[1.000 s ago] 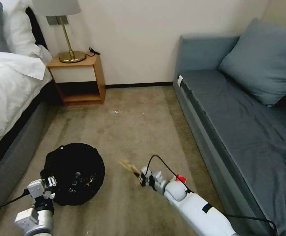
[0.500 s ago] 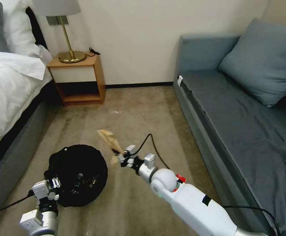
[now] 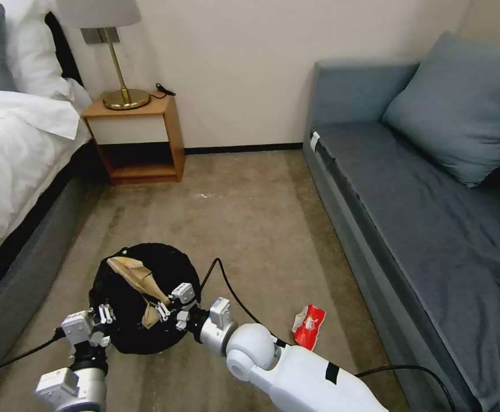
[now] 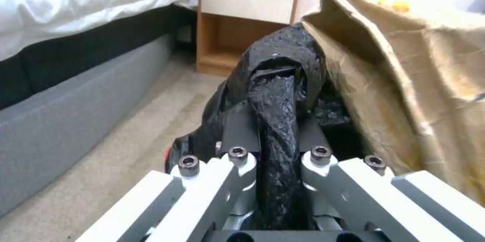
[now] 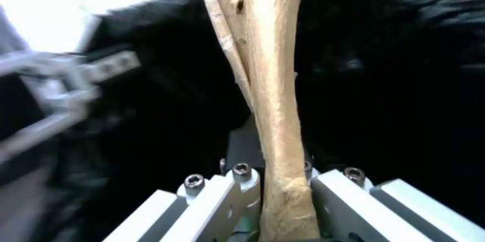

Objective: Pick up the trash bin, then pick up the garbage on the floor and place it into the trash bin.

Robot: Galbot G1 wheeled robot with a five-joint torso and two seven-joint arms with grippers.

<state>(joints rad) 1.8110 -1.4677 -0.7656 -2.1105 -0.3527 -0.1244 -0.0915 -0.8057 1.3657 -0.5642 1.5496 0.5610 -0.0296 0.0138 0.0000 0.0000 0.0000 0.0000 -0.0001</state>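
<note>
Your right tool (image 3: 166,309) pinches light, floppy crumpled paper (image 3: 135,274) over the trash bin (image 3: 121,337); left tool (image 3: 98,323) clamps its slippery bag rim at nine o'clock.

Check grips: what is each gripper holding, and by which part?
Left gripper: trash bin by its bag-covered rim. Right gripper: crumpled tan paper by its near end.

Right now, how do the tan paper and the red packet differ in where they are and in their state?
The tan paper is pinched in the right gripper over the trash bin; the red packet lies untouched on the carpet. The tan paper is long and creased; the red packet is small and crumpled. Both are litter.
</note>
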